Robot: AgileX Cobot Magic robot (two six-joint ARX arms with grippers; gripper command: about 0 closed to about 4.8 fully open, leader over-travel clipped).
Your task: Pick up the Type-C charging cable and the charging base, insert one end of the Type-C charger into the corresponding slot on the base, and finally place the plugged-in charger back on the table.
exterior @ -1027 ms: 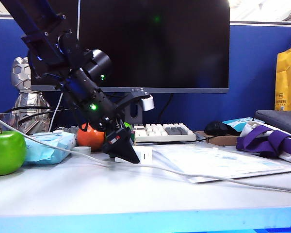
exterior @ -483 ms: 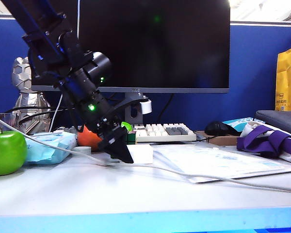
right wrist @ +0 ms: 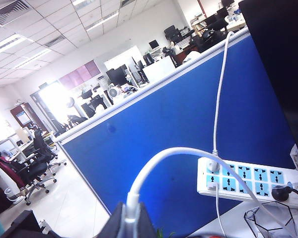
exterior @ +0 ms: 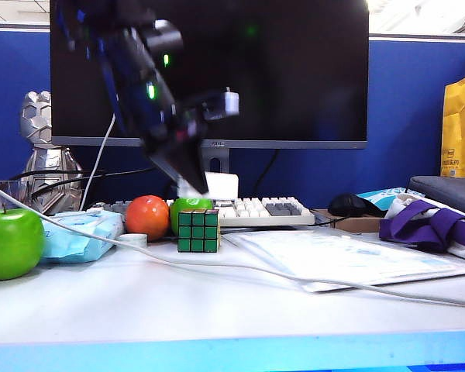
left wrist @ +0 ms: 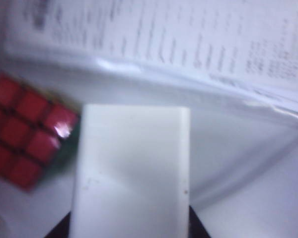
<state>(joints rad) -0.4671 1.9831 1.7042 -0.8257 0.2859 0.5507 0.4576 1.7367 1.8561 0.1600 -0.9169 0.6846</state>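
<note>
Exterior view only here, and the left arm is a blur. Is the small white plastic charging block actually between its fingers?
Observer: Yes. The left wrist view shows the white charging base clamped in the left gripper, with dark fingers on both its sides.
Operator: What's under it?
Observer: The Rubik's cube, red face toward the camera, and a printed sheet in a clear sleeve.
Operator: Right arm? Not in my frame.
Observer: In the right wrist view, the right gripper is shut on one end of the thin white Type-C cable.
</note>
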